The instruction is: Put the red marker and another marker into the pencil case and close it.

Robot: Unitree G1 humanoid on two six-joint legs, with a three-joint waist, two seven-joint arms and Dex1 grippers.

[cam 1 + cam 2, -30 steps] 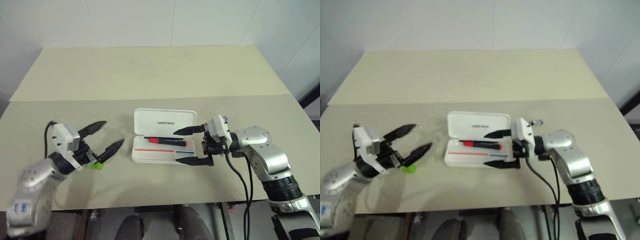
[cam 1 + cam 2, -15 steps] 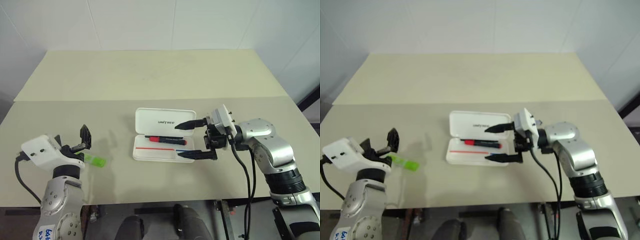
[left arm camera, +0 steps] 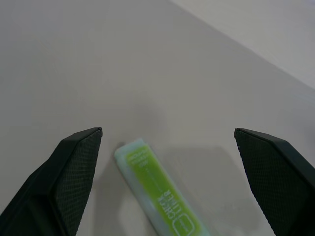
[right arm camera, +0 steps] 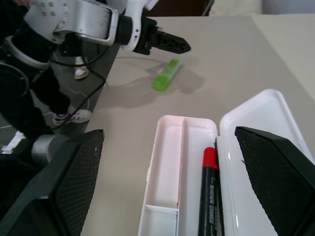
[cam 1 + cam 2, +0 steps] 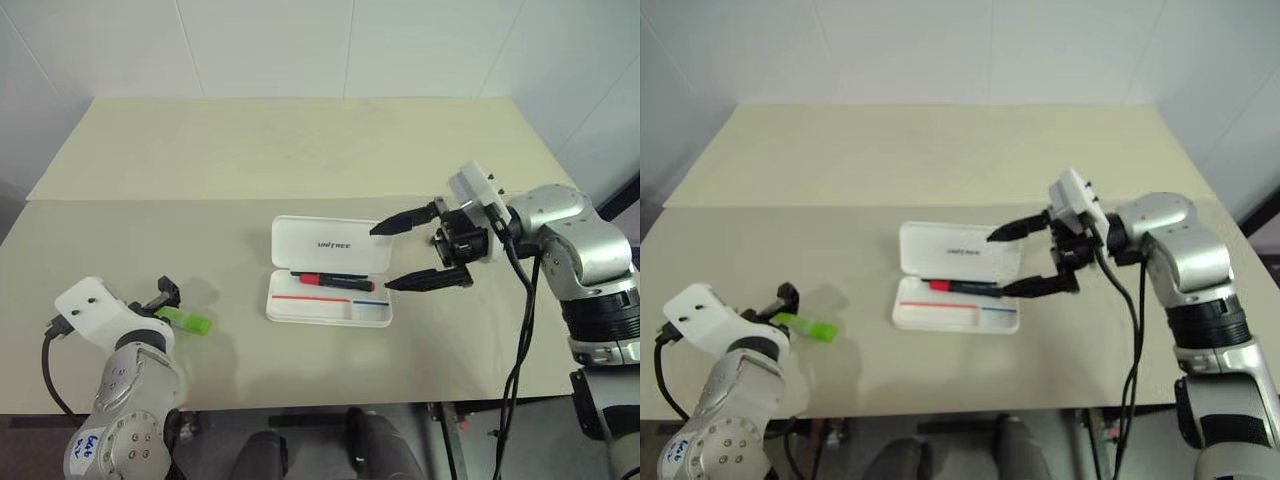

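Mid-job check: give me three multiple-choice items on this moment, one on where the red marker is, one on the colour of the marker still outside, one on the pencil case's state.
1. Where is the red marker?
A. Inside the pencil case
B. On the table beside the case
C. In the right gripper

2. What colour is the highlighter lying on the table?
A. Blue
B. Lime green
C. Orange

3. What state is the pencil case in?
A. Shut
B. Open, lid laid back flat
C. Standing on edge

Answers:
1 A, it lies in the open tray, along the hinge.
2 B, it shows green on the table between the left gripper's open fingers.
3 B, the logo lid lies flat behind the tray; the right gripper hovers open at its right end.
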